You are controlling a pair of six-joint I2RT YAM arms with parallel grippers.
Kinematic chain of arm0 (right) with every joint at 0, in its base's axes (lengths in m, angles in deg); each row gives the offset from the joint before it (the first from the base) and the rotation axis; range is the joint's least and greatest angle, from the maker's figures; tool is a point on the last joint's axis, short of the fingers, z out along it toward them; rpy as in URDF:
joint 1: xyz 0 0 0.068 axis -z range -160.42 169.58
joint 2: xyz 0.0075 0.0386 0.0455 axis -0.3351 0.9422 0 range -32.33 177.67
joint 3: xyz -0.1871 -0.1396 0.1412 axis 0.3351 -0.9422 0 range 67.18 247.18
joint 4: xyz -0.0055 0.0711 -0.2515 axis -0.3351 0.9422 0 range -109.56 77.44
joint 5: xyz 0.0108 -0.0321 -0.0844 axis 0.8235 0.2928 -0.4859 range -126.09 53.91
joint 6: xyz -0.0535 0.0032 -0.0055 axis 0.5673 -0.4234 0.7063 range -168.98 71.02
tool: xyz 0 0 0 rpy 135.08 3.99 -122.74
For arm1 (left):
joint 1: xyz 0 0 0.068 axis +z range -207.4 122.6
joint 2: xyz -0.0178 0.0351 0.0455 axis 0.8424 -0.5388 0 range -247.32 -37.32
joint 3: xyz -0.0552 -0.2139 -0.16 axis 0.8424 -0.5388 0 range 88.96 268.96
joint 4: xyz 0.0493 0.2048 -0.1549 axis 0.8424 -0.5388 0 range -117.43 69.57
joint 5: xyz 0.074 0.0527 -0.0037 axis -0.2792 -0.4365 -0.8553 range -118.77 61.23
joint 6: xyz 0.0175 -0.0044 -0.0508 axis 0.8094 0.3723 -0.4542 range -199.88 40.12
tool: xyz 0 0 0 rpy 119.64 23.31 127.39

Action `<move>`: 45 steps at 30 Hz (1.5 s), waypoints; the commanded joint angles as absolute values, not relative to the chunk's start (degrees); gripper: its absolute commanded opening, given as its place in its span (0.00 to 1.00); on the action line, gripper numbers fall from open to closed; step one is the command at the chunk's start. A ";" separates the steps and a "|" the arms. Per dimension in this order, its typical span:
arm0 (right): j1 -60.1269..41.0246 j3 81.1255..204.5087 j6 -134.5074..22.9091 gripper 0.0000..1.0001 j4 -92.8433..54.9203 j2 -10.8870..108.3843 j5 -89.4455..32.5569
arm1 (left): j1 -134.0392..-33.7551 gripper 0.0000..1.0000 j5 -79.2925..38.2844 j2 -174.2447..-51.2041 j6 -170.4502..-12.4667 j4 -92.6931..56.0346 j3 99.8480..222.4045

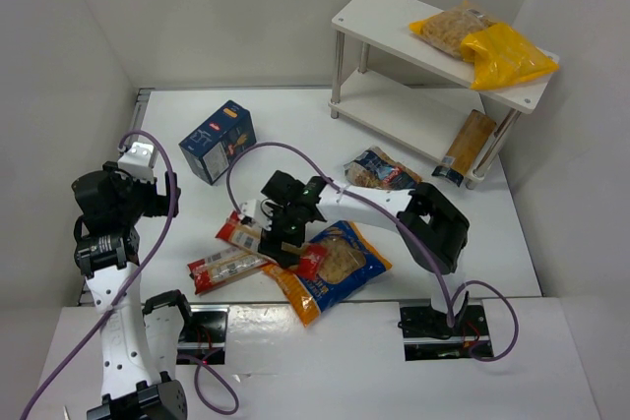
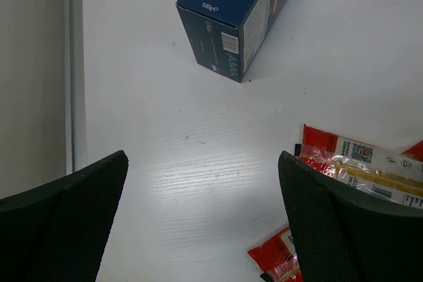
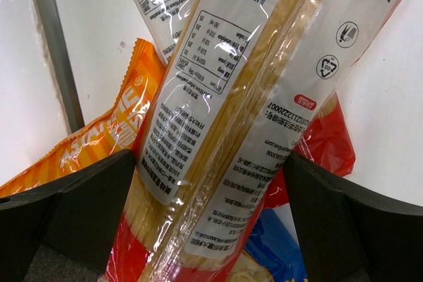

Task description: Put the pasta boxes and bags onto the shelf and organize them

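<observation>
White table (image 1: 295, 115): shelf (image 1: 374, 22) top tier holds two yellow bags (image 1: 507, 56).

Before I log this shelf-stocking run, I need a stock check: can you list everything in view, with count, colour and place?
shelf: one, white with silver legs, far right of the table
yellow bags: two, yellow, on the shelf's top board
tan-brown carton: one, long, on the shelf's lower board
dark-blue carton: one, red logo, on the table at far left
small dark clear bag: one, on the table in front of the shelf
orange-and-blue bag: one, on the table, near centre
spaghetti packs: two, red and clear, beside and partly over the orange-and-blue bag
table: one, white
left gripper: black, open above bare table
right gripper: black, open, straddling one spaghetti pack
</observation>
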State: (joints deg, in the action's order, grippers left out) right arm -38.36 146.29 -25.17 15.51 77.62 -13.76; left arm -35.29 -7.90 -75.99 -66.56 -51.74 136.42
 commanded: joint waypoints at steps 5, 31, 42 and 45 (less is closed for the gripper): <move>-45.46 144.61 -28.94 0.99 13.67 83.06 -21.04 | -34.90 1.00 -6.53 -75.20 -66.43 -49.70 136.15; -41.52 151.82 -36.05 0.00 16.85 67.16 -31.87 | -34.90 1.00 -6.00 -74.14 -66.43 -49.70 136.15; -29.13 144.97 -47.57 0.00 -1.19 60.22 -37.46 | -34.90 1.00 -7.14 -73.62 -66.43 -49.70 136.15; -27.10 145.58 -50.91 0.00 -2.95 59.51 -42.91 | -34.90 1.00 -7.14 -73.62 -66.43 -49.70 136.15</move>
